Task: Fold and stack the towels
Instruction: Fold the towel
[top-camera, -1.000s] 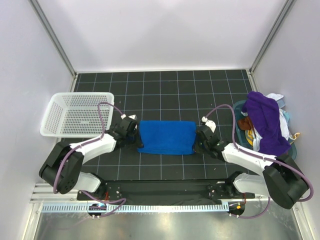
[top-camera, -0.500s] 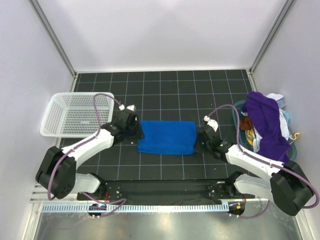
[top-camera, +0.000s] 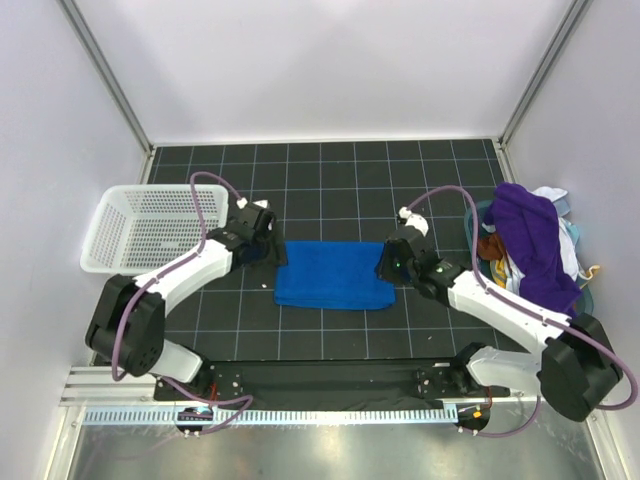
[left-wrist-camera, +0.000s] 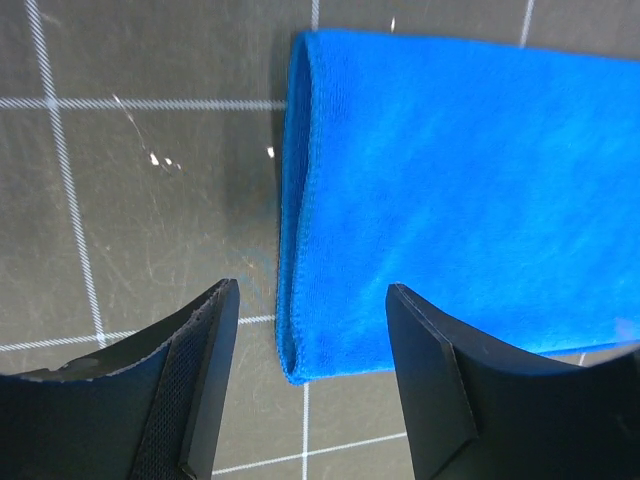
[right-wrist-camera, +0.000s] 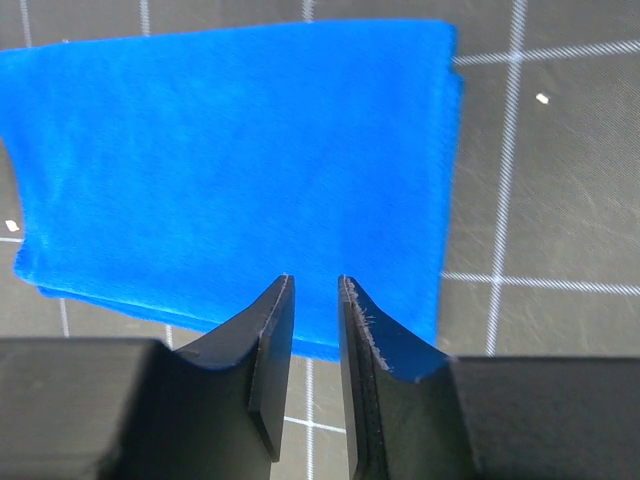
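The royal blue towel (top-camera: 335, 275) lies folded flat on the black gridded mat, mid-table. My left gripper (top-camera: 264, 238) hovers at its left edge, jaws open; in the left wrist view the gripper (left-wrist-camera: 312, 290) straddles the near corner of the blue towel (left-wrist-camera: 450, 190) without touching it. My right gripper (top-camera: 392, 260) hangs above the towel's right edge. In the right wrist view that gripper (right-wrist-camera: 315, 282) shows a narrow gap with nothing in it, the blue towel (right-wrist-camera: 230, 160) below. A purple towel (top-camera: 530, 245) drapes over a pile at the far right, with white cloth (top-camera: 572, 240) beside it.
A white perforated basket (top-camera: 150, 230) stands at the left of the mat, close behind my left arm. The pile on the right rests in a teal tub (top-camera: 480, 215). White walls enclose the table on three sides.
My left gripper opened, let go of the blue towel's left edge and drew back from it. My right gripper lifted away from the right edge. The towel stays folded on the mat.
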